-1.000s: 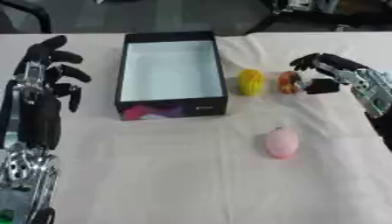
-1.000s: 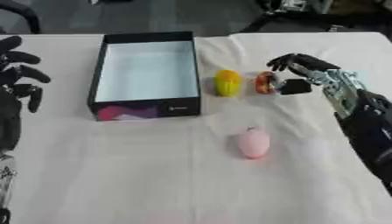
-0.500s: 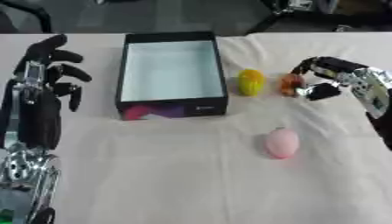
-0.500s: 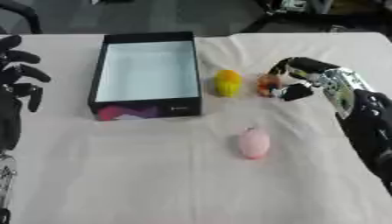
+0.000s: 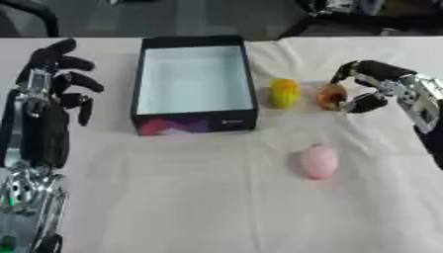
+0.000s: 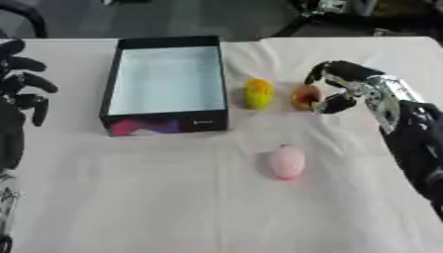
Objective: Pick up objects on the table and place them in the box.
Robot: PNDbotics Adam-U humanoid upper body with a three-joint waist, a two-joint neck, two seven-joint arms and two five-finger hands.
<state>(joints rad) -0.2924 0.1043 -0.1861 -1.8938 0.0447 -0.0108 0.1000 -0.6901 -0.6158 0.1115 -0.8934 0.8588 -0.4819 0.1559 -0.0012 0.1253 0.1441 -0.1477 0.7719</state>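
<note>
Right hand (image 6: 346,86) curled around the small orange-brown fruit (image 6: 304,97), just right of the yellow fruit (image 6: 258,93) beside the box (image 6: 164,81). Best to close thumb and fingers on opposite sides, without nudging the yellow neighbour. Left hand (image 5: 56,74) idle, fingers spread.

A white cloth (image 5: 216,207) covers my table, a bit wrinkled; far back I see a dark floor (image 5: 173,17).
</note>
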